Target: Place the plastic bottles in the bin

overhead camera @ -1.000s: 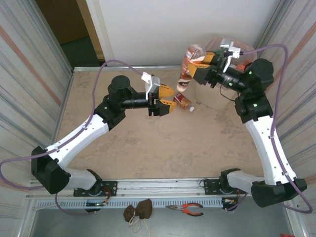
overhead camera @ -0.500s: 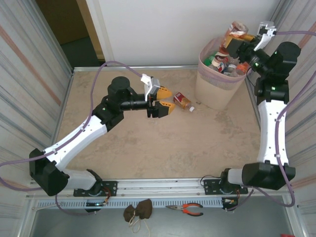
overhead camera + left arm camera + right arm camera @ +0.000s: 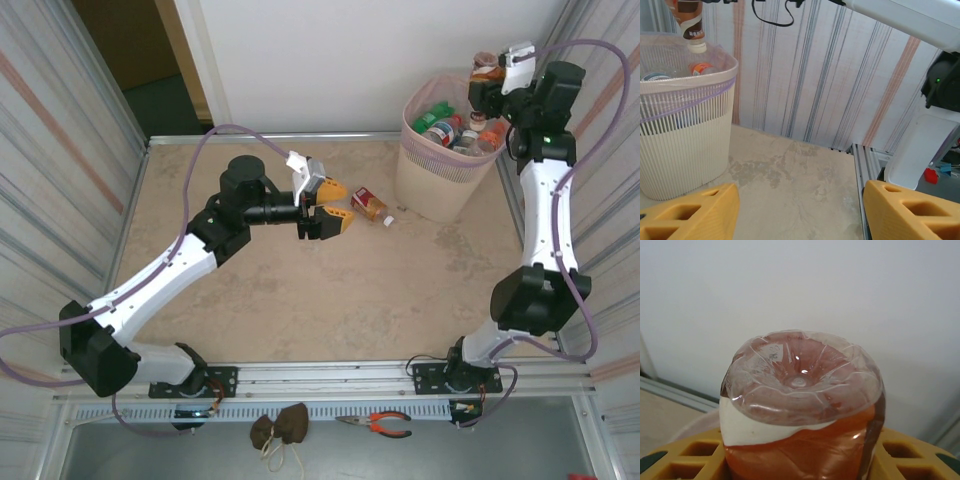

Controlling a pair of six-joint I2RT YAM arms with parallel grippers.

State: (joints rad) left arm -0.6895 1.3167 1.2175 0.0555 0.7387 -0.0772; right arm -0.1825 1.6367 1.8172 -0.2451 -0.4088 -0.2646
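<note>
Striped wall panels (image 3: 60, 170) close the left side of the surface (image 3: 300, 290), and a metal rail (image 3: 250, 136) runs along its far edge. Most of the marbled top lies bare, from the near edge to that rail. The left gripper (image 3: 343, 206) hangs well above the middle with its jaws standing apart and nothing between them. Its place is almost the same as a second ago.

Just to its right one small bottle (image 3: 370, 205) lies on its side on the surface, where it lay before, close to the foot of the bin (image 3: 430, 185). Its red and yellow label is too small to read.

The bin stands in the far right corner, near the right wall, with several bottles (image 3: 445, 125) already heaped inside up to the pink rim.

The right gripper (image 3: 487, 88) is high over the bin's far right rim, jaws closed on a brown-orange bottle (image 3: 800, 390) that hangs cap down with its clear base up. A second ago this arm held the bottle higher, in front of the bin and nearer the middle; it has since swung back and down. In the left wrist view the bottle's brown label carries white characters, too small to make out. The marks moulded in its base are not legible.
</note>
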